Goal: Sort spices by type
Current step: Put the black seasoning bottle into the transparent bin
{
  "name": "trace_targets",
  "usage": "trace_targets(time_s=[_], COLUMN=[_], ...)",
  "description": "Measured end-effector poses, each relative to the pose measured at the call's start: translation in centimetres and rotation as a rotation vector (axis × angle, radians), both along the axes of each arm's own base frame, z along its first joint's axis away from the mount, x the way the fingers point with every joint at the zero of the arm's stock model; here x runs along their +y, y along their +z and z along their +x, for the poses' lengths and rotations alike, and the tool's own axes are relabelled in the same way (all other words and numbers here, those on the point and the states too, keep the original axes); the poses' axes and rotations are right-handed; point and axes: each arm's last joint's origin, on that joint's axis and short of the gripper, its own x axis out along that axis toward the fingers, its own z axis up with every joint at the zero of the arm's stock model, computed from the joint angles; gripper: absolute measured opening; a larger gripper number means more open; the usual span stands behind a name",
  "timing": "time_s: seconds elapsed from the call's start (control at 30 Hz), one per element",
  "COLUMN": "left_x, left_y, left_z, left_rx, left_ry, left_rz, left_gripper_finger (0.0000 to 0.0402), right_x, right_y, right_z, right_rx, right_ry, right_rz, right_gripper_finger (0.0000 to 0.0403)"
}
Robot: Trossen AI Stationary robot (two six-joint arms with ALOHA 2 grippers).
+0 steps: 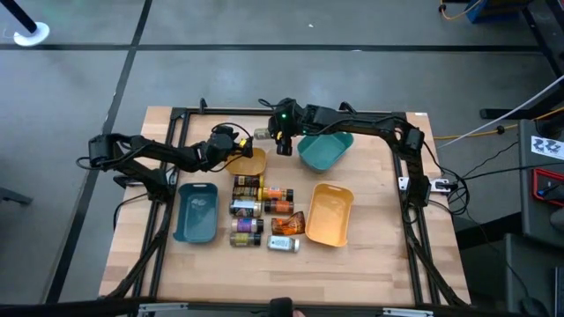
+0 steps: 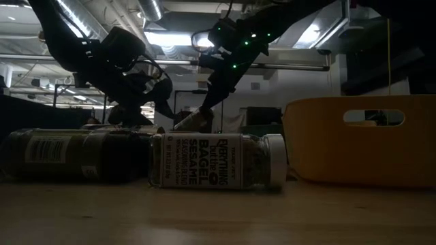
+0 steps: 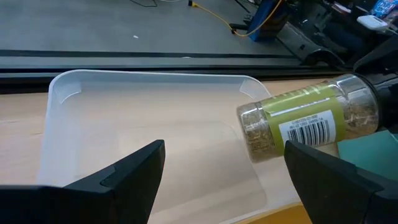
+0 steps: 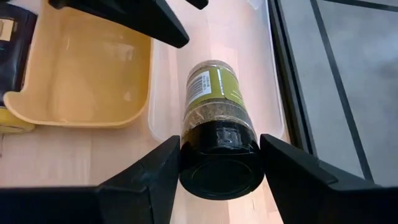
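Note:
A spice jar [image 4: 214, 93] with a yellow-green label and a black cap is in my right gripper [image 4: 219, 142], which is shut on it over a clear tray [image 3: 143, 84] near the table's far edge. The same jar [image 3: 308, 121] shows in the left wrist view. My left gripper [image 3: 224, 149] is open just left of the jar [image 1: 263, 134] and touches nothing. Several more jars [image 1: 254, 210] lie on their sides mid-table beside an orange-brown packet [image 1: 286, 224]. A white-capped jar [image 2: 214, 161] lies nearest the near edge. My right gripper holds the jar by its black cap [image 4: 219, 155], pinched between the two fingers [image 4: 155, 168], one on each side. The fingers run along the jar's length. The jar slants with its glass bottom end [image 2: 184, 124] lower, over the clear tray; whether it touches the tray I cannot tell.
A yellow tray [image 1: 249, 165] sits just nearer than the clear one, a teal tray [image 1: 324, 151] to its right, a blue tray [image 1: 196, 213] at the left and an orange tray [image 1: 329, 214] at the right. Black frame rails border the table.

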Motion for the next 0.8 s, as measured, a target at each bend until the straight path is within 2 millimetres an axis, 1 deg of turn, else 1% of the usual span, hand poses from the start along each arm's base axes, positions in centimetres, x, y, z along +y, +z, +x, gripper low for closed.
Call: trace_targets(time_s=[0.8], left_x=[-0.06], left_y=[0.01], left_z=[0.04], left_rx=[-0.015], left_ry=[0.004], left_rz=[-0.009], left_gripper_finger=[0.032], right_x=[0.03], right_y=[-0.08], right_z=[-0.06], right_rx=[0.003], right_ry=[-0.019], right_rz=[0.022], right_gripper_finger=[0.0211])
